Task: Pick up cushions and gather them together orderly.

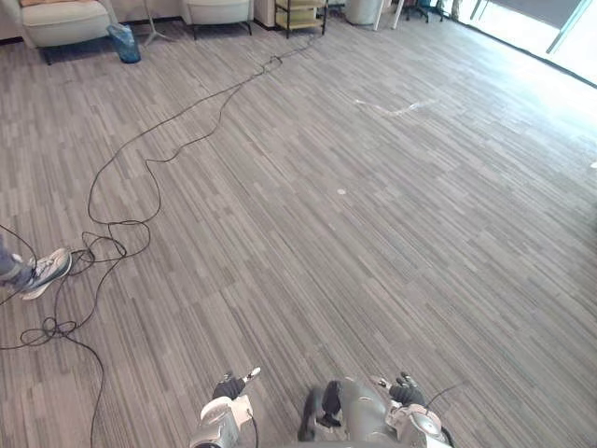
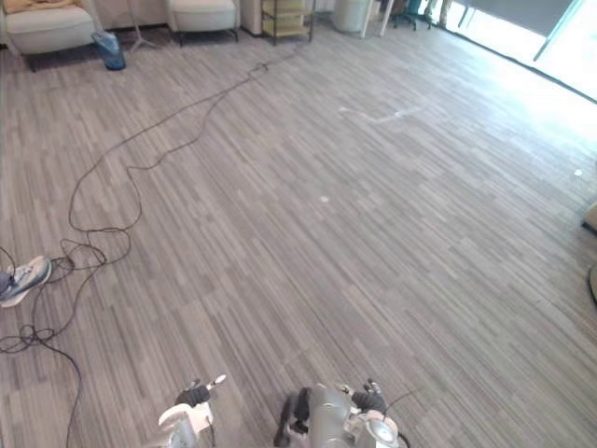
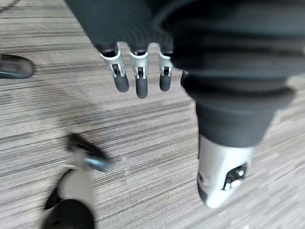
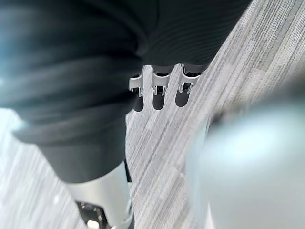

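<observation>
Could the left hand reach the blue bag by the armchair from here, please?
Probably not: the left hand hangs near the robot, and the blue bag sits far across the floor.

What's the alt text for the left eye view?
A wide stretch of grey striped carpet, with the robot's left hand and right hand low at the bottom edge, holding nothing. Cream armchairs, a blue bin and a small shelf unit stand at the far end; a person's shoe shows at the left edge.

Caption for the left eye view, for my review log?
Left hand and right hand hang open over grey carpet; armchairs, blue bin far off; person's shoe left.
</observation>
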